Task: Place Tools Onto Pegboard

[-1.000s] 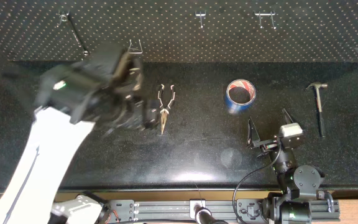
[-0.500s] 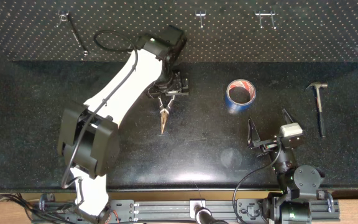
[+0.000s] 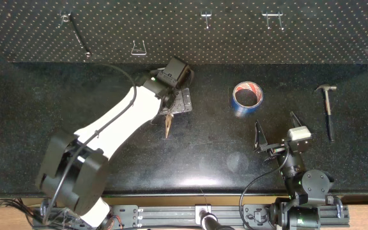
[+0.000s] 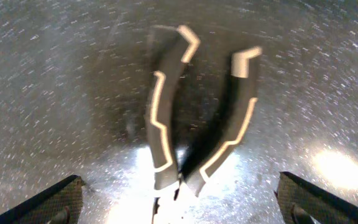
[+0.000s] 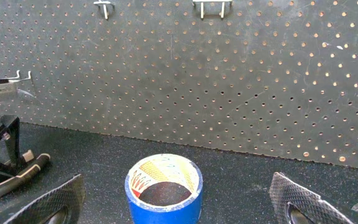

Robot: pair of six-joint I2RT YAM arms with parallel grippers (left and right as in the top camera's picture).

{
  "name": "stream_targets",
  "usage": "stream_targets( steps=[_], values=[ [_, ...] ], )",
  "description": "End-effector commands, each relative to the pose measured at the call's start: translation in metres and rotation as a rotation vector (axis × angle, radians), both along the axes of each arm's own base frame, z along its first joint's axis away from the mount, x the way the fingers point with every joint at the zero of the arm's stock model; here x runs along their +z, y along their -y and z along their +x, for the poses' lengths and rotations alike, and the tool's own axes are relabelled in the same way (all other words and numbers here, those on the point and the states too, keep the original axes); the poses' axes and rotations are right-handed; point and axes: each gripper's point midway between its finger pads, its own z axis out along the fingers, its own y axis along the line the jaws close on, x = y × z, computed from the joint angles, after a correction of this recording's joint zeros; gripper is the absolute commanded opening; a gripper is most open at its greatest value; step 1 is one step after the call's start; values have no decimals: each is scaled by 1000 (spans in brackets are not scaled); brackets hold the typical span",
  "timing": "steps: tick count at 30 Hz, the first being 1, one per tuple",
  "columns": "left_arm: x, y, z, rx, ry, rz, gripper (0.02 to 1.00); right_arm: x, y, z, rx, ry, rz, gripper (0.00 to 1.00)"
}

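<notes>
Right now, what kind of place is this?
Probably a tool workshop bench: a pegboard with hooks stands behind the dark worktop, and pliers, a tape roll and a hammer lie on it.

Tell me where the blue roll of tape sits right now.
In the top view the blue roll of tape sits on the black tabletop right of centre, between the black-handled pliers and the small hammer.
</notes>
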Motion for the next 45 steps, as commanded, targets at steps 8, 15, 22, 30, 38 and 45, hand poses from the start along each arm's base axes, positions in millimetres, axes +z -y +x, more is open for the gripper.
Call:
stream_targets(
  steps=[8, 15, 22, 30, 38, 45],
  values=[
    [-16, 6, 20, -207, -121, 2, 993, -1, 0, 0, 3, 1, 4, 976],
    [-28, 6, 24, -127, -132, -2, 993, -1, 0, 0, 3, 1, 4, 976],
    [-42, 5, 20, -130, -163, 21, 993, -1, 0, 0, 3, 1, 4, 976],
    [-42, 7, 19, -138, -162, 25, 776, -1, 0, 0, 3, 1, 4, 976],
    [-42, 10, 23, -139, -144, 17, 27, -1, 0, 0, 3, 0, 4, 974],
    [47, 4, 19, -167, 63, 81, 29, -1, 0, 0, 3, 1, 4, 976]
  ],
)
